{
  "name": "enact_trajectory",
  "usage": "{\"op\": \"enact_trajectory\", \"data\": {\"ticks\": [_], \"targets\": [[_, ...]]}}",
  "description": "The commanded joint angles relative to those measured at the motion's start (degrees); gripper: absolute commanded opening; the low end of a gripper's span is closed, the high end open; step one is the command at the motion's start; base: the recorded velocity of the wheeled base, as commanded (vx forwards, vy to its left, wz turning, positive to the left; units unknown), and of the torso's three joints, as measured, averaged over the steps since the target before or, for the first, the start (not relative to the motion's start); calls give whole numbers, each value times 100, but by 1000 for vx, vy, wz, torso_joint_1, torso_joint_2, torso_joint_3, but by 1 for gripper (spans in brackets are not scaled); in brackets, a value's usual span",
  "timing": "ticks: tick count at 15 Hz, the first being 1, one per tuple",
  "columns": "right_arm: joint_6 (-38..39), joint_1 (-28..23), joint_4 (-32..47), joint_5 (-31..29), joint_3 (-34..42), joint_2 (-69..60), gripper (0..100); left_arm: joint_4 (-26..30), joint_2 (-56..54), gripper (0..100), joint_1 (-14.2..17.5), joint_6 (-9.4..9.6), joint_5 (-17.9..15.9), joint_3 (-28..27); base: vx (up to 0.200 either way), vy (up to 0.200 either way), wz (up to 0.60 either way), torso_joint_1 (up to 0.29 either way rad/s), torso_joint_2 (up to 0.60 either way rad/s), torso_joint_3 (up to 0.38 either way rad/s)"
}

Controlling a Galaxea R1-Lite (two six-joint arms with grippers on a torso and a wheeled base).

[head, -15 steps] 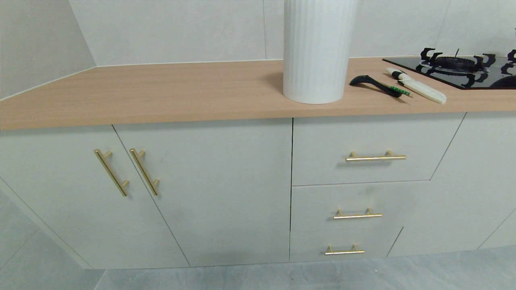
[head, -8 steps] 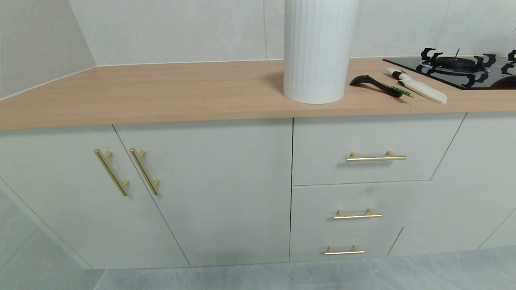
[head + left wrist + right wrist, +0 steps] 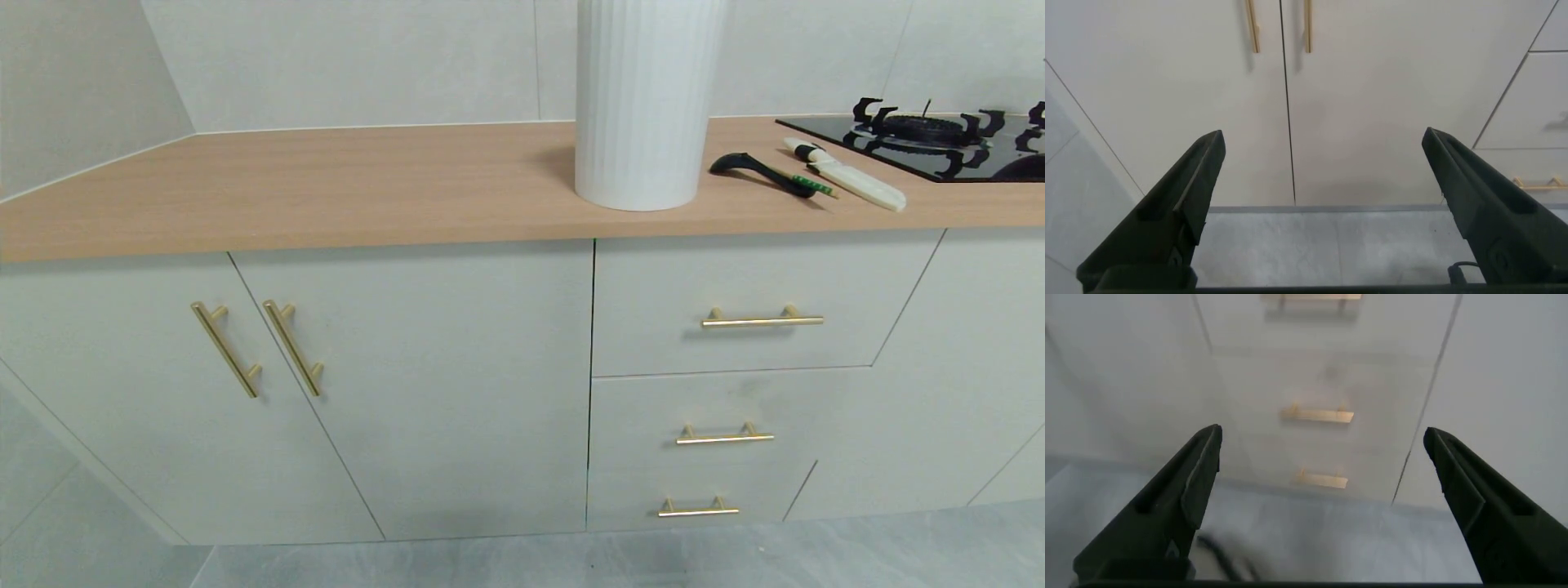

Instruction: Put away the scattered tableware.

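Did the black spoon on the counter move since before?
No. The black spoon lies in the same spot as before, between the white vase and the white knife.

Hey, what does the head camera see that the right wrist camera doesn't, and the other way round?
Head view's own: the wooden countertop carrying a tall white ribbed container, a black scoop and a white knife, the stove beside them, and the double cabinet doors below. Right wrist view's own: the right end effector, spread wide with nothing in it. Shared: the drawer stack, its gold handles and the grey floor.
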Motion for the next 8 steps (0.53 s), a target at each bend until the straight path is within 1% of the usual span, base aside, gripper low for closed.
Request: {"op": "enact_trajectory", "data": {"ticks": [1,3,4,5,8], "targets": [[-14,249,-26,93,-224,1536,100,-4,4,100,1,-3,4,0,0,0,0,0,0,0],[-14,433,-26,102,-567,2353,100,-4,4,100,10,-3,4,0,0,0,0,0,0,0],[-22,627,-17,93,-804,3030,100,-4,4,100,1,-3,4,0,0,0,0,0,0,0],[-49,697,-26,75,-883,3364,100,-4,4,100,1,-3,4,0,0,0,0,0,0,0],[-154,811,-624,49,-1709,5306,100,-4,4,100,1,-3,4,0,0,0,0,0,0,0]]}}
